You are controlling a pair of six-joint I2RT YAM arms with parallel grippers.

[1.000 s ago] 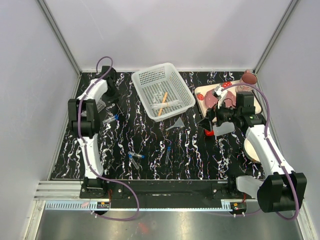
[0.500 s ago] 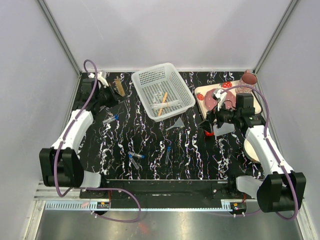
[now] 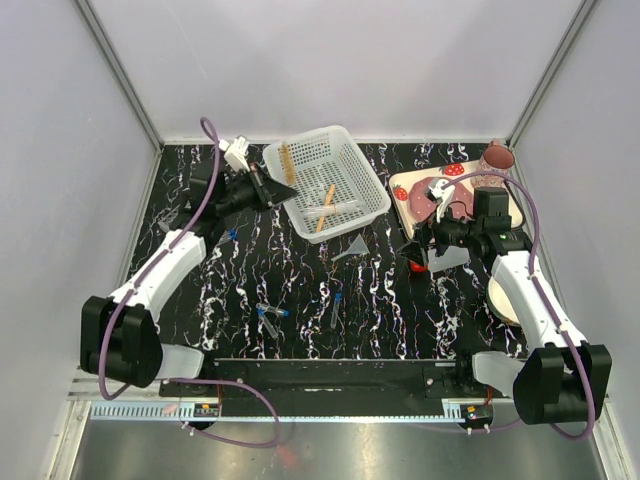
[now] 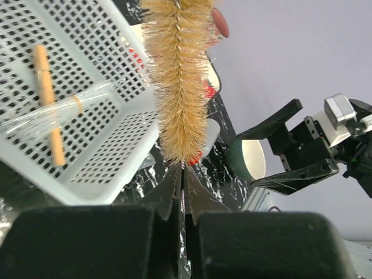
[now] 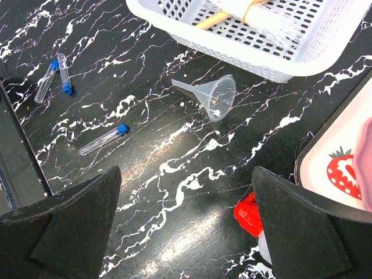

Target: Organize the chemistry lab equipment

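My left gripper (image 3: 264,186) is shut on the wire handle of a tan bristle brush (image 3: 288,160), held above the left rim of the white basket (image 3: 350,215). In the left wrist view the brush (image 4: 177,81) stands up from my shut gripper (image 4: 183,195). An orange stick (image 4: 47,104) and a clear banded bundle lie in the basket (image 4: 110,145). My right gripper (image 5: 186,226) is open and empty, low over the table beside the red-capped squeeze bottle (image 5: 251,214). A clear funnel (image 5: 216,96) and three blue-capped tubes (image 5: 104,139) lie loose. A clear tube rack lies at the left, partly hidden under my left arm.
The strawberry-print tray (image 3: 398,180) with a pink plate sits at the back right, with a pink mug (image 3: 497,157) behind it. A cream bowl (image 3: 497,300) lies under my right arm. Another tube (image 3: 226,237) lies under my left arm.
My left arm has swung from the far-left corner toward the basket, carrying the brush. My right gripper has stayed almost still by the squeeze bottle.
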